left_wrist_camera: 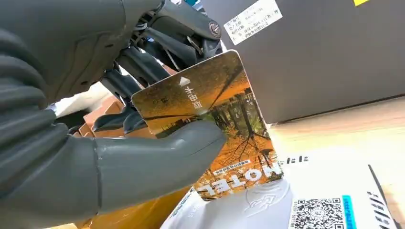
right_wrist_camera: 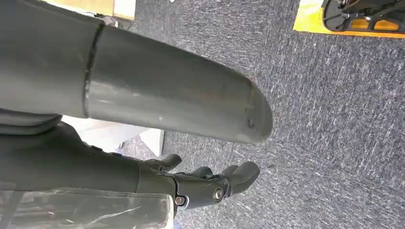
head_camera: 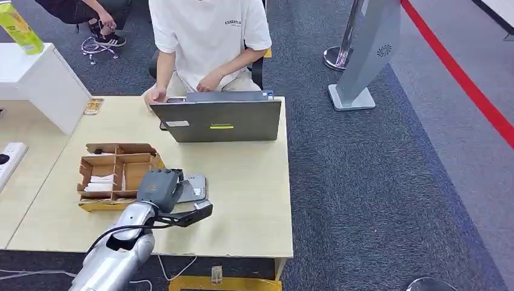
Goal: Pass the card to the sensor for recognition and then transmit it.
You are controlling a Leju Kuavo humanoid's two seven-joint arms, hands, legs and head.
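The left hand (head_camera: 160, 187) grips the card (left_wrist_camera: 210, 124), pinched between the thick grey thumb (left_wrist_camera: 157, 157) and the darker fingers (left_wrist_camera: 143, 67). The card bears an orange autumn-tree print and the word "HOTEL". It is held tilted just above the sensor (head_camera: 193, 188), a flat pale grey pad with a QR code on its face; contact between card and sensor cannot be determined. The sensor lies on the table (head_camera: 254, 200) just right of the cardboard tray (head_camera: 118, 173), near the table's middle.

The right hand (right_wrist_camera: 205, 183) hangs over the carpet (right_wrist_camera: 334, 95) with fingers apart and slightly curved, holding nothing.

The table is a light wood surface. The cardboard tray is divided into compartments, and some white items lie in its left compartments. A grey laptop (head_camera: 218, 118) stands open at the far edge, its lid back facing the robot. A person in a white shirt (head_camera: 209, 36) sits behind it, one hand on the table at the laptop's left. A white cabinet (head_camera: 42, 85) stands at the far left, with a yellow-green carton (head_camera: 21, 27) on top. A white power strip (head_camera: 9, 157) lies on the adjoining surface at the left.

The floor is dark blue-grey carpet. A grey floor sign (head_camera: 370, 54) and a chrome post (head_camera: 342, 48) stand at the far right, beside a red floor line (head_camera: 460, 79).
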